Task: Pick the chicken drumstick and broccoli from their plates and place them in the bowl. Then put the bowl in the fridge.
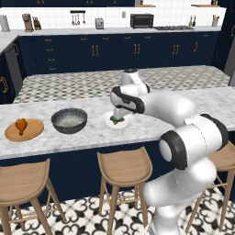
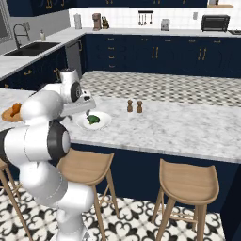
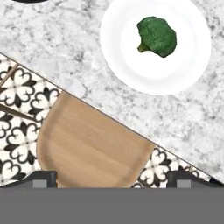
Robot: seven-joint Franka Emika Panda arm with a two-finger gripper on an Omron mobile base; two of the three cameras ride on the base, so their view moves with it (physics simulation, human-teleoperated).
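So the small dark green broccoli floret (image 3: pixel 157 36) sits on the round white plate (image 3: pixel 131 65), on the marble island counter (image 1: pixel 151 126) close to its near edge. In the hand view it lies well above the two dark finger tips (image 3: pixel 43 177), which poke up at the bottom corners, spread about as wide as they go with nothing between them. The two-finger gripper (image 3: pixel 113 179) isn't over the floret: between the tips you see the round wooden stool seat (image 3: pixel 94 144) and patterned floor tile (image 3: pixel 19 131), so the fingers hang out past the counter's near edge and the broccoli is further in over the marble.

From the left base view, the white arm's hand covers the far part of the white plate, with a bit of green showing just under it. To the left of that plate is the round dark grey bowl with the ribbed wall (image 1: pixel 69 120), speckled pale inside, holding nothing that I can see. Further left, the small orange-brown chicken drumstick (image 1: pixel 21 124) lies on the tan wooden plate (image 1: pixel 32 132).

The right base view has two small brown shakers (image 2: pixel 134 106) standing together on the counter, to the right of the broccoli plate and a little farther back
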